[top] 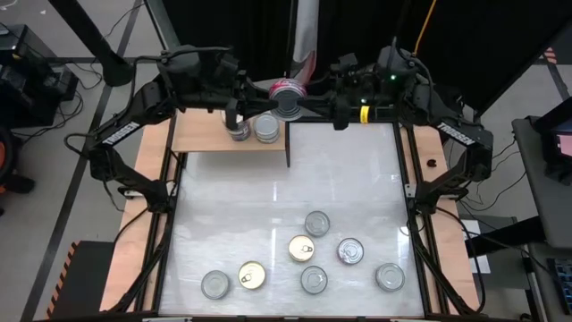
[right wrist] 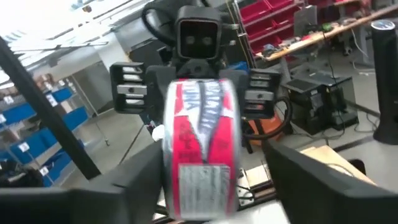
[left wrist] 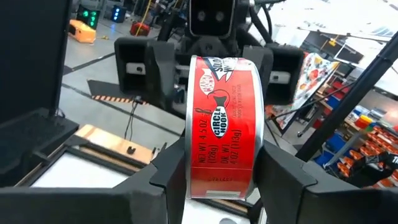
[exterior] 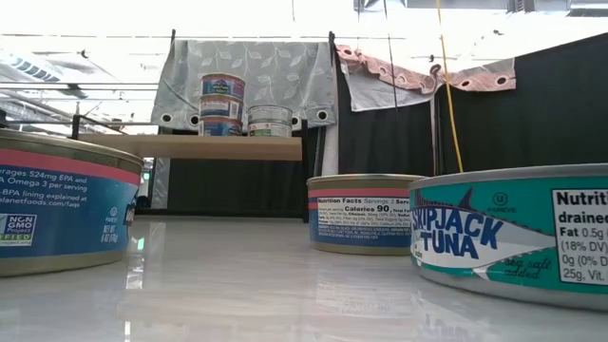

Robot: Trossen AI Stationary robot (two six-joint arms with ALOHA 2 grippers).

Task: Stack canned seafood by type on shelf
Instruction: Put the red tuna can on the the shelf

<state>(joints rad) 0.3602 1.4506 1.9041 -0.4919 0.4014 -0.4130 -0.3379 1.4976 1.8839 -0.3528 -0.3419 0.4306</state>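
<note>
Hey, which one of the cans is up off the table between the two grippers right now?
The red-labelled can, held on edge in mid-air between the left gripper and right gripper beside the shelf. Every other can sits flat.

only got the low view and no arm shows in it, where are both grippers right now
Observer: Both meet above the far edge of the table, beside the shelf, with a red can between them.
Operator: who has the can
Observer: The left gripper is clamped on its sides. The right gripper has its fingers standing clear of it.
Operator: how many cans are off the shelf
Observer: Seven loose cans sit on the table, all in the near half.
</note>
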